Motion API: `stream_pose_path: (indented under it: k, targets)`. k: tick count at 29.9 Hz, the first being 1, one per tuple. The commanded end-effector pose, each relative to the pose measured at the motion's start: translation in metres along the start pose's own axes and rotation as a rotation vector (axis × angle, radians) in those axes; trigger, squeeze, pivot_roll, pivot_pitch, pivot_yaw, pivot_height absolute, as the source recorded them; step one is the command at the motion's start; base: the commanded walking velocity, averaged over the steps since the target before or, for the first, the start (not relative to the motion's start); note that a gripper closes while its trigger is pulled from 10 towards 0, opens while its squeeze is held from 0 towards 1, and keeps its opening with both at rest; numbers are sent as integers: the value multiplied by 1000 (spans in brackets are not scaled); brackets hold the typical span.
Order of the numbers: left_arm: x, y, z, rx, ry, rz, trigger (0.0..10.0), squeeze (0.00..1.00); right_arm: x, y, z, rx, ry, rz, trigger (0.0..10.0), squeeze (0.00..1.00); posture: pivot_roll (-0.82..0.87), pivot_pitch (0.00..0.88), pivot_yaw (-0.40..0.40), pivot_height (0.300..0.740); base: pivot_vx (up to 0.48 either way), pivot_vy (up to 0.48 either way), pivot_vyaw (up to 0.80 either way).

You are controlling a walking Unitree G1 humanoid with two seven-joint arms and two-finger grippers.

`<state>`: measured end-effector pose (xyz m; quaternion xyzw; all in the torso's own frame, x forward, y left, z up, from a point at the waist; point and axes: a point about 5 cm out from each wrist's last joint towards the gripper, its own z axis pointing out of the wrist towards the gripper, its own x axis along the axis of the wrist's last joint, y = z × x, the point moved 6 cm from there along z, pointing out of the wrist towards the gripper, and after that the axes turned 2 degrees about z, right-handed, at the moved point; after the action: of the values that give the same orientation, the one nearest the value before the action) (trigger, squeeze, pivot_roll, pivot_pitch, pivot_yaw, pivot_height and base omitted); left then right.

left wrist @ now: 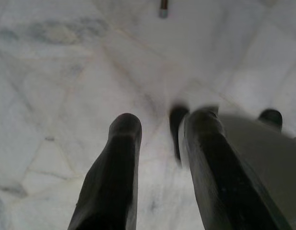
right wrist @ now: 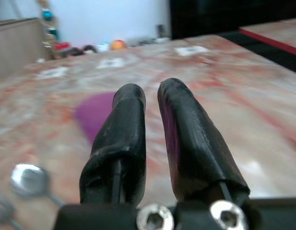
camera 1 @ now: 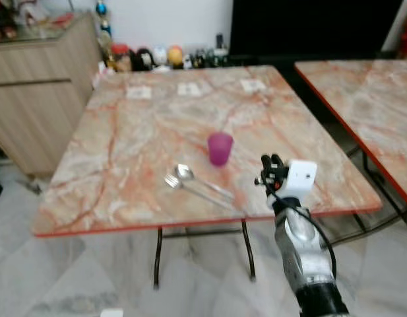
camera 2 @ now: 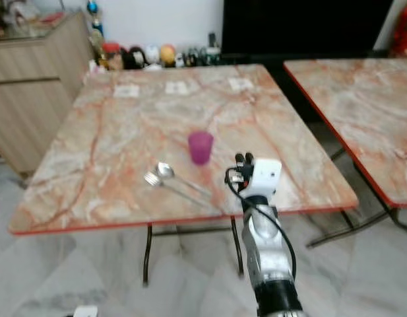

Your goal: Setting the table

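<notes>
- Right gripper (camera 1: 272, 165): raised over the table's (camera 1: 124, 198) near edge, jaws narrow, empty, near purple cup (camera 1: 219, 148).
- Spoon (camera 1: 185, 173) beside fork (camera 1: 172, 181).
- Left gripper (left wrist: 159, 158): above floor, jaws parted.

no text, label, brand or number is being made out; markings on the paper slips (camera 1: 139, 92) on the table (camera 1: 124, 152) are being blurred beyond reading.
</notes>
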<state>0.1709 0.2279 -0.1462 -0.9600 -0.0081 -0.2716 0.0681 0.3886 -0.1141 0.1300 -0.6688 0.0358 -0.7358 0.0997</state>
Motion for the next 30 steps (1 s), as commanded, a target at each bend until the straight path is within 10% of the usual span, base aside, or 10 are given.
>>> stream_pose_path:
  k: [1,8,9,26,27,30]
  targets:
    - [-10,-9,-2,19,-30,5,10000,0,1,-13,1,34,5,8,10000,0,-46,0,7,740,319,0,0]
    - [-10,-9,-2,21,-31,14,10000,0,2,-16,2,45,9,28,10000,0,-46,0,7,740,221,0,0]
    - [-10,-9,-2,19,-31,16,10000,0,5,-17,4,44,16,38,10000,1000,-45,0,8,740,0,0,0]
    - [-9,-9,-2,18,-33,16,10000,0,20,4,33,-127,-9,200,10000,961,-42,0,10,740,0,0,0]
    - [-9,-9,-2,19,-33,15,10000,0,16,8,33,-157,-37,205,10000,55,-40,0,10,740,0,0,0]
    - [-10,-9,-2,18,-35,14,10000,0,3,22,34,-245,-118,268,10000,0,-40,0,11,740,0,0,0]
